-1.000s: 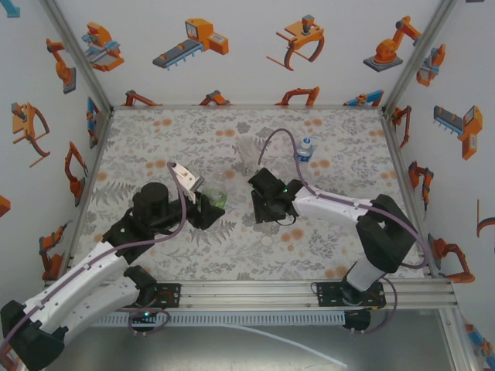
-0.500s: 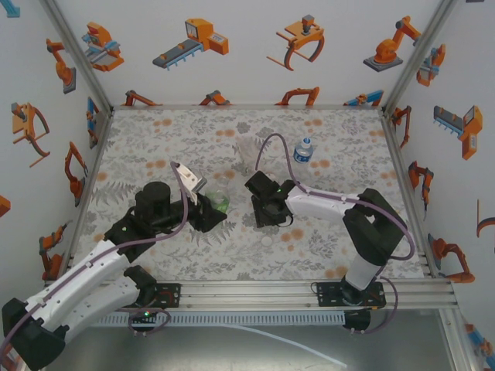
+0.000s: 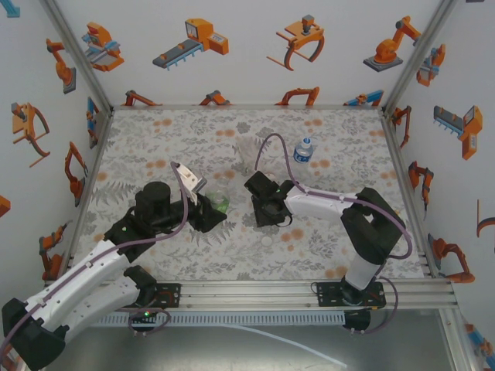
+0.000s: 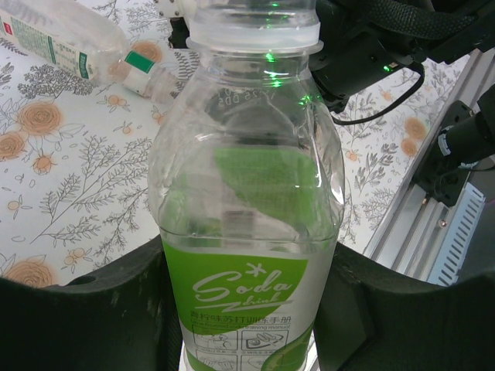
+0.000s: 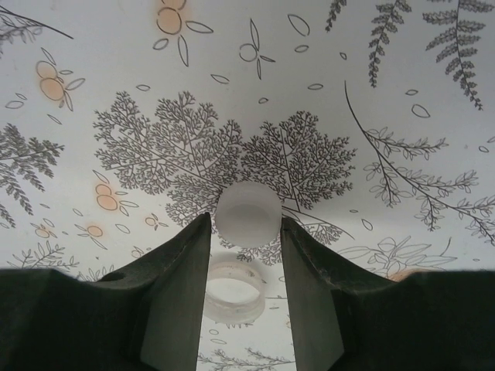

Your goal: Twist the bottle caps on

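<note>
Between the fingers of the right gripper [image 5: 246,228] sits the white cap [image 5: 247,210]: light, stiff, slick, best pinched across its rim. Clamped yet? Can't tell. Left gripper [image 4: 247,294] is clenched low on the green-label bottle [image 4: 247,178], which looks thin-walled and squashy.

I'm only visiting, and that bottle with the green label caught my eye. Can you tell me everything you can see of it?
The bottle is small, of clear thin plastic, with a bright green label reading "Soda" round its lower half. A collar rings the neck, and the mouth looks uncapped. It looks empty and roughly upright near the middle of the table, clamped at the label between the dark fingers of the left gripper.
</note>
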`<state>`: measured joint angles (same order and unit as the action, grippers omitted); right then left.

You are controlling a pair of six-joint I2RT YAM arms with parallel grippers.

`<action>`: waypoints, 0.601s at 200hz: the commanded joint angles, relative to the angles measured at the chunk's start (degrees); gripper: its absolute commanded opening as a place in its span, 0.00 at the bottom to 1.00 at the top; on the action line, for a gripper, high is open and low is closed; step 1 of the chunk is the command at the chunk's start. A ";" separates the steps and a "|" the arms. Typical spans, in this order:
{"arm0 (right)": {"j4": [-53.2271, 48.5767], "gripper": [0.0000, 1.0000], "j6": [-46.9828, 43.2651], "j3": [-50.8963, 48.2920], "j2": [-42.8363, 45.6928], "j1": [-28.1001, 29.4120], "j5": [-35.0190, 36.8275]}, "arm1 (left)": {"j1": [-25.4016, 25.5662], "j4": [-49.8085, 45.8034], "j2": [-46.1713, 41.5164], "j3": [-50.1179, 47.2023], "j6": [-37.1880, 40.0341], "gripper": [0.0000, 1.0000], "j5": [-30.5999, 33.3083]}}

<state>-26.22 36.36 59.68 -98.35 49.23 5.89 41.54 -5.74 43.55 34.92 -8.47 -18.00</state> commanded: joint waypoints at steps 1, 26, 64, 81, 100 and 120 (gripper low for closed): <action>1.42 0.41 -0.15 0.98 -0.62 0.23 1.25 | -0.25 -0.20 -0.32 2.38 0.74 0.00 -0.42; 1.61 0.42 -0.23 1.04 -0.71 0.24 1.35 | -0.22 -0.20 0.14 2.74 0.80 0.00 -0.46; 1.97 0.41 -0.37 1.14 -1.26 0.25 1.34 | -0.21 -0.26 0.57 3.05 1.00 0.00 -0.56; 2.31 0.40 -0.33 1.27 -1.47 0.24 1.32 | -0.25 -0.32 0.54 3.12 1.13 0.00 -0.48; 2.56 0.40 -0.38 1.16 -1.97 0.22 1.29 | -0.31 -0.15 0.69 3.10 1.22 0.00 -0.44; 2.92 0.40 -0.24 0.83 -2.01 0.25 1.31 | -0.24 -0.24 0.77 3.21 1.22 0.00 -0.41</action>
<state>-24.34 36.34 59.75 -99.70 49.23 5.89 41.54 -6.09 44.25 35.90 -8.23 -18.00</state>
